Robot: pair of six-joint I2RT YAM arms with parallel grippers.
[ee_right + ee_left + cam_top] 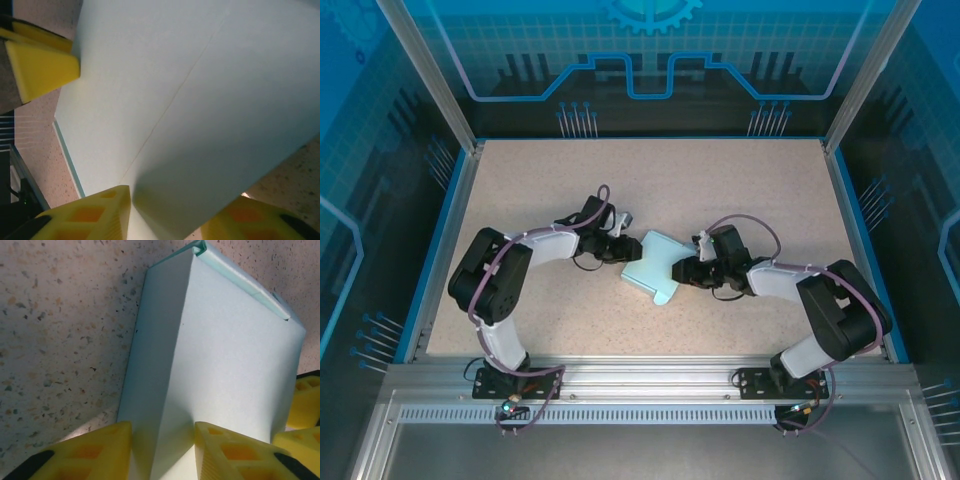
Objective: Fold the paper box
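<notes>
The paper box (655,265) is pale aqua card, partly folded, lying mid-table between both arms. My left gripper (625,250) is part open at its left end. In the left wrist view the box (215,350) rises away from me with a creased ridge running between my yellow fingers (100,450); the left gripper (162,440) is part open over that ridge. My right gripper (682,270) is closing at the right end. Its wrist view has a raised panel of the box (200,90) spanning the right gripper (172,210), which is closing on it. The other arm's yellow fingertips (42,65) touch the far edge.
The speckled beige tabletop (740,190) is ringed by a blue rim (448,230). An aluminium rail (650,385) carrying both arm bases runs along the near edge. Slanted frame posts (430,70) stand at the back corners.
</notes>
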